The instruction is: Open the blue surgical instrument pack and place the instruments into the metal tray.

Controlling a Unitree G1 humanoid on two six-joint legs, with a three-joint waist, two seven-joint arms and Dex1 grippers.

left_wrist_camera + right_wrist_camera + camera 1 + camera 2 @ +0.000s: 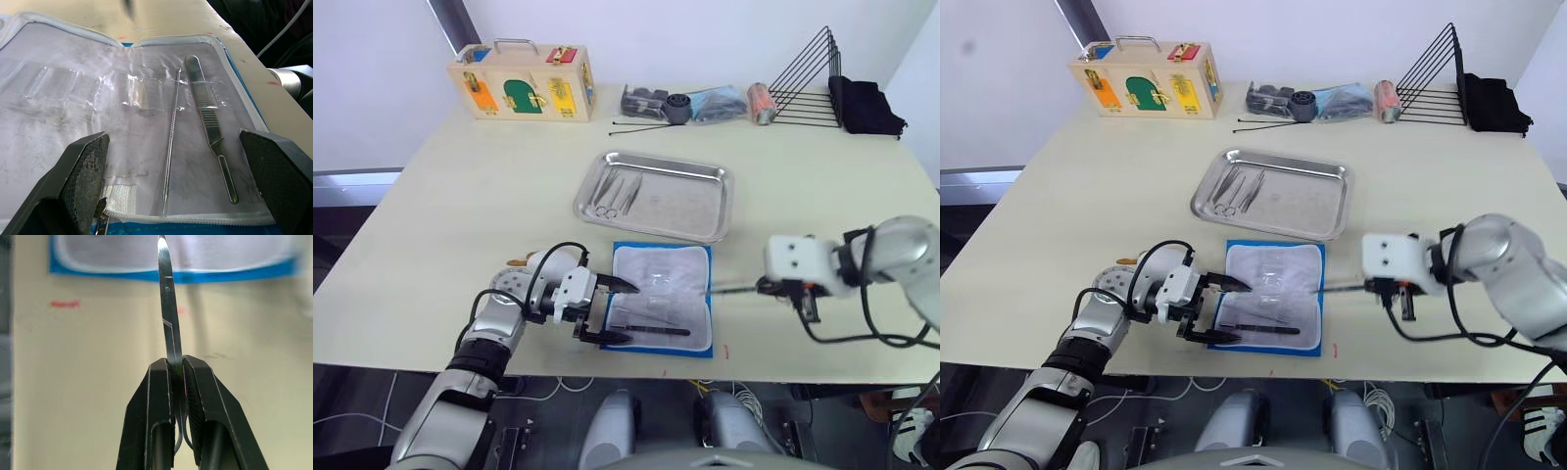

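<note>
The blue surgical instrument pack (661, 299) lies open near the table's front edge, its pale lining up. A silver scalpel handle and a thin probe (171, 147) rest in its clear sleeves. My left gripper (612, 311) is open at the pack's left edge, its fingers (85, 166) on either side of these two tools. My right gripper (175, 363) is shut on a thin silver instrument (166, 308), held just right of the pack and pointing at it. The metal tray (705, 211) sits behind the pack with several instruments (612, 193) in its left end.
A wooden lock box (522, 83) stands at the back left. At the back are black cable ties (636, 125), a pile of small bags and parts (685, 103) and an orange can (762, 103). A black wire rack (808, 83) and black cloth (867, 106) stand at the back right.
</note>
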